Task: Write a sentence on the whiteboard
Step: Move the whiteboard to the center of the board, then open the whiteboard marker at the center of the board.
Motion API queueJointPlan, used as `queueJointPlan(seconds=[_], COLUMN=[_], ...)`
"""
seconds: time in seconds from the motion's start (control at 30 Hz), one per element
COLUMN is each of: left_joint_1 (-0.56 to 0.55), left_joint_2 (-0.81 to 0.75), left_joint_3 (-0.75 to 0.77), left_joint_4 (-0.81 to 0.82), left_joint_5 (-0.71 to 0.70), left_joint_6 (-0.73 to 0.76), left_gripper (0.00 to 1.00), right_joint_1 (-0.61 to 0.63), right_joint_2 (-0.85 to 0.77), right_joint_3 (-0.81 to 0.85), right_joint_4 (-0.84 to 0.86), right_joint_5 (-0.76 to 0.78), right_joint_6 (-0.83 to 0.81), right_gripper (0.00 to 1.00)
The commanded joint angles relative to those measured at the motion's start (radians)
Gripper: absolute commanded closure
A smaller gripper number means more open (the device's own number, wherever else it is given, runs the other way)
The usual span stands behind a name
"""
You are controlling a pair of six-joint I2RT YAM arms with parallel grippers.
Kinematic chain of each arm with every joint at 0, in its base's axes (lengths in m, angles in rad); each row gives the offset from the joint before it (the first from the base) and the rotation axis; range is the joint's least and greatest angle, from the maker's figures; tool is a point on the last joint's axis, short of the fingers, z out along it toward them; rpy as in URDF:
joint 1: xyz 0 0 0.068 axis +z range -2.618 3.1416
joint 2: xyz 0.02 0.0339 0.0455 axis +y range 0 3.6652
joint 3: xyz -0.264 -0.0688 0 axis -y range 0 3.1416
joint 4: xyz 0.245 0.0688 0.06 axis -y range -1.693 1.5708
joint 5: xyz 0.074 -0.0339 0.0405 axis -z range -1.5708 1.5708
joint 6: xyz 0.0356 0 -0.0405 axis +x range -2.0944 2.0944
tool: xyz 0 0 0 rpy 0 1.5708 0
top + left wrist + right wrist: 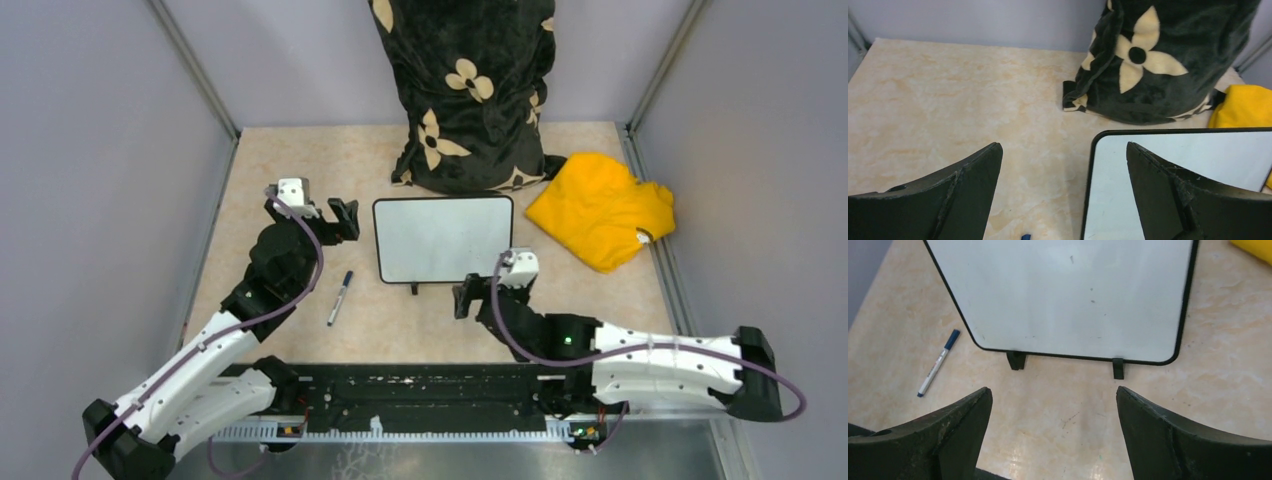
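The whiteboard (pixel 443 238) lies mid-table, white with a thin dark frame and small black feet (pixel 1016 360). Its face is blank; no sentence shows on it. A blue-capped marker (pixel 339 297) lies on the table to its left, apart from both grippers. My left gripper (pixel 342 218) is open and empty by the board's top left corner; the left wrist view shows the board (pixel 1208 155) under its right finger and the marker's tip (pixel 1024 236). My right gripper (pixel 466 298) is open and empty just in front of the board's near edge (pixel 1068 295), with the marker (pixel 938 370) to its left.
A black bag with cream flowers (pixel 470 90) stands behind the board. A yellow cloth (pixel 600 208) lies to the board's right. Grey walls enclose the table on three sides. A black rail (pixel 420 395) runs along the near edge.
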Motion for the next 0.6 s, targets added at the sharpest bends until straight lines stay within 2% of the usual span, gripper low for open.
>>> queueJointPlan(seconds=[0.0,0.07,0.17,0.37,0.57], left_joint_1=[-0.005,-0.006,-0.003,0.004,0.047], left_joint_2=[0.01,0.014,0.046,0.089,0.116], left_joint_3=[-0.032,-0.028,0.014,0.076,0.105], left_joint_4=[0.048,-0.016,-0.198,-0.527,-0.611], left_joint_5=[-0.137,-0.141,-0.144,-0.151,-0.053], left_joint_6=[-0.047,-0.083,-0.145,-0.355,-0.368], left_gripper=[0.01,0.01,0.01,0.01,0.01], right_joint_1=[0.0,-0.007,-0.019,-0.046,-0.136], right_joint_2=[-0.198,-0.27,-0.327,-0.298,-0.182], right_joint_3=[-0.06,-0.078,-0.089,-0.069,0.029], right_joint_4=[-0.016,-0.002,0.007,0.062,0.09], right_joint_5=[0.115,0.129,0.16,0.188,0.062], right_joint_6=[-0.031,-0.063,-0.112,-0.239,-0.339], right_gripper=[0.05,0.04,0.03,0.02,0.01])
